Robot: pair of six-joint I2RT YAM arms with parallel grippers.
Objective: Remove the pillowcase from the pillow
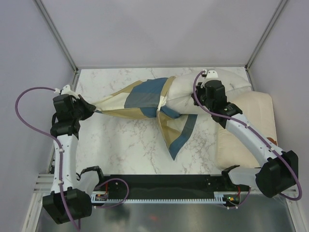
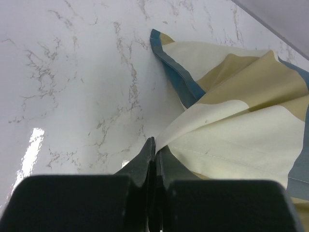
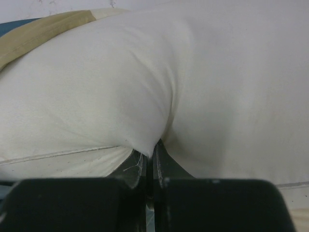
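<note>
The pillowcase (image 1: 140, 99) lies across the far middle of the marble table (image 1: 120, 145), pulled into a taut wedge that narrows toward the left. Its blocks of steel blue, tan and cream show on top. Its right part is gathered into a bunch at the left end of the pillow (image 1: 186, 94), and 1 loose flap of tan and blue trails from there toward the near edge.

The left gripper (image 1: 91, 108) sits at the narrow left tip of the wedge. In the left wrist view its 2 fingers are pressed together on a cream fold of the pillowcase, with the blue-edged hem lying on the table just beyond.

The pillow lies at the far right, its off-white right part bare of cover. The right gripper (image 1: 200, 99) is at the pillow's near side, and the right wrist view shows its 2 fingers pinched tight on a pucker of the pillow's white fabric.

A flatter cream pillow (image 1: 256, 121) lies at the right edge, partly under the right arm.
</note>
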